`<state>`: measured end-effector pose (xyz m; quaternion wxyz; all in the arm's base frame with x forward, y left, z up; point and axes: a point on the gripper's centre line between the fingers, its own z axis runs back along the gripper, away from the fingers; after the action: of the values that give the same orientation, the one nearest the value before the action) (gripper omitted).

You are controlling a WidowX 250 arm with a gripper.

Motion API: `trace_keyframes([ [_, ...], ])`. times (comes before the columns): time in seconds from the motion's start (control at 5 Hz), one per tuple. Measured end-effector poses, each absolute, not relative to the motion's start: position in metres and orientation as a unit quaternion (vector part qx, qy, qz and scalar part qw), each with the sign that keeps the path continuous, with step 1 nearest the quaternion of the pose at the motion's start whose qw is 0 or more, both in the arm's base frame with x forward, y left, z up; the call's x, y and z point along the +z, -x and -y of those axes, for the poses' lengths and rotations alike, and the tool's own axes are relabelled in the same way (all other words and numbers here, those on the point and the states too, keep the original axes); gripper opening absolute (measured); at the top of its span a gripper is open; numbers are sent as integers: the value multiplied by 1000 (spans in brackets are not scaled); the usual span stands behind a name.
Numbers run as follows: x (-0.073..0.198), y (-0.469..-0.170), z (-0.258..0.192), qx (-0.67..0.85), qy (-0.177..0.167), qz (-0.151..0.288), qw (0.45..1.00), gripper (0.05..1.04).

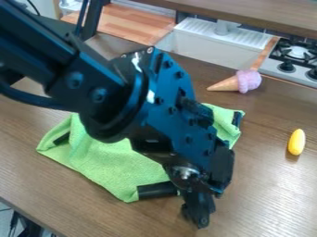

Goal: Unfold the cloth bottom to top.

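The robot's arm (74, 69) is black, with a deep blue sheen across its flatter faces. Its thick, boxy link (40, 34) has straight, bevelled edges and large round bolt heads (74, 80) on the side. A stout black cable (31, 99) makes a smooth curve beneath that link. The joint housing (114, 115) is bulky and rounded, banded by a dark curved rim. Beside it is a broad side plate (170, 92) — blue-black, dotted with small dark round screws (160, 100) — and a few whitish patches show near its edge. Lower down, a shiny silvery round part (184, 172) sits among the black, angular pieces of the gripper (199, 215).
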<state>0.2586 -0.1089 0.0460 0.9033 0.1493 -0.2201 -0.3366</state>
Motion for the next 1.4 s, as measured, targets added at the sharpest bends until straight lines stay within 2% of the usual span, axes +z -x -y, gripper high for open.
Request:
trace_keyframes([
  [0.4, 44, -262, 97, -329, -151, 209, 908, 361],
  [0.6, 44, -261, 97, -333, -151, 206, 908, 150],
  [0.8, 49, -260, 93, -328, -146, 209, 909, 58],
  [1.0, 58, -259, 84, -324, -144, 202, 913, 49],
  [1.4, 79, -281, 62, -303, -146, 177, 925, 49],
])
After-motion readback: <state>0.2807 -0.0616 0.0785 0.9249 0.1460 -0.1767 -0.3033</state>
